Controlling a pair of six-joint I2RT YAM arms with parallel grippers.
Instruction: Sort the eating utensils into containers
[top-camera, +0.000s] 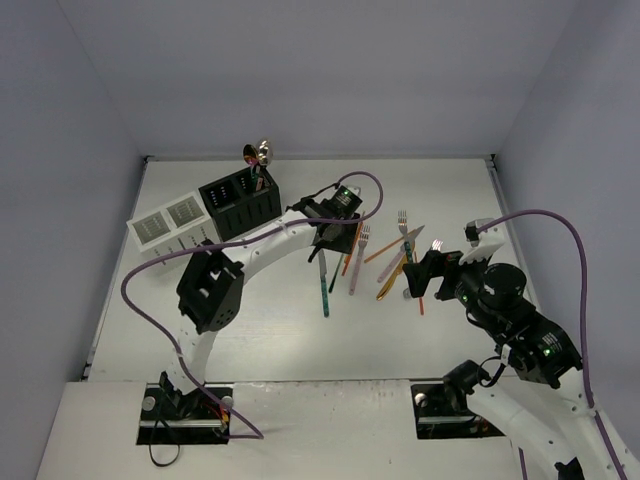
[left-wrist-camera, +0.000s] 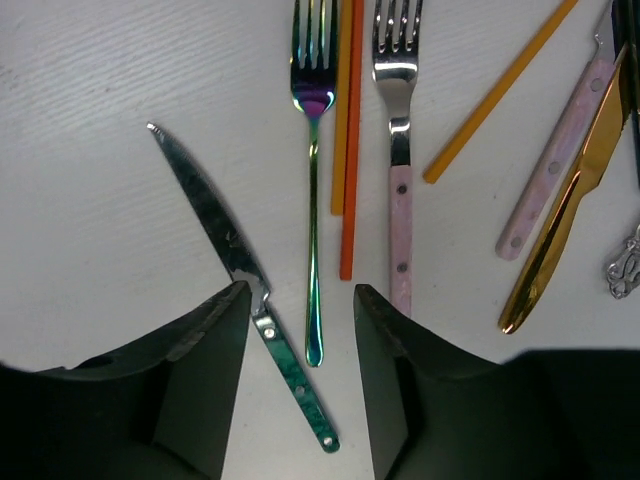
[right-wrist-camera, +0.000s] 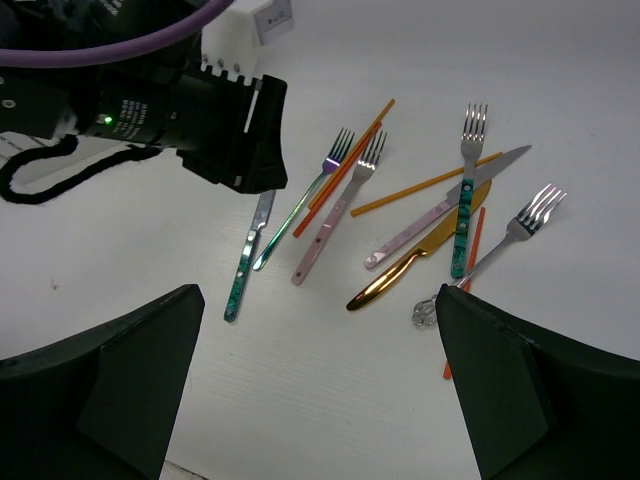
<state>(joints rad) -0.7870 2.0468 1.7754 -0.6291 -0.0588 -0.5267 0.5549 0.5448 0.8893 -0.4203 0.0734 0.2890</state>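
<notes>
As the top view has it, containers: black caddy (top-camera: 240, 205) and white caddy (top-camera: 170, 228) stand side by side at the upper left of the table (top-camera: 260, 330). A gold spoon (top-camera: 263, 152) stands up out of the black one.
Top view, utensils: a loose scatter at frame centre, between the two claws. The teal-handled knife (top-camera: 324, 285) is at its lower left.
Top view, left claw (top-camera: 335, 238): over the scatter's left edge; its spread cannot be told here.
Top view, right claw (top-camera: 418, 278): at the scatter's right edge.
Left wrist view, left claw (left-wrist-camera: 300, 292): jaws apart, gripping nothing, at the bottom of the frame.
Left wrist view, utensils: the handle end of the rainbow fork (left-wrist-camera: 313, 200) lies in the gap. The teal-handled knife (left-wrist-camera: 235, 255) slants past the left-hand finger (left-wrist-camera: 200, 380). The pink-handled fork (left-wrist-camera: 400, 200) runs down to the right-hand finger. Two orange sticks (left-wrist-camera: 350, 150) lie between the forks, and the gold knife (left-wrist-camera: 565, 220) is at the right.
Right wrist view, right claw (right-wrist-camera: 318, 300): jaws wide apart, empty, filling the bottom corners.
Right wrist view, utensils: all lie above the gap. The teal-handled knife (right-wrist-camera: 243, 270) is at the left, the gold knife (right-wrist-camera: 400, 270) at centre and the teal-handled fork (right-wrist-camera: 462, 215) right of centre.
</notes>
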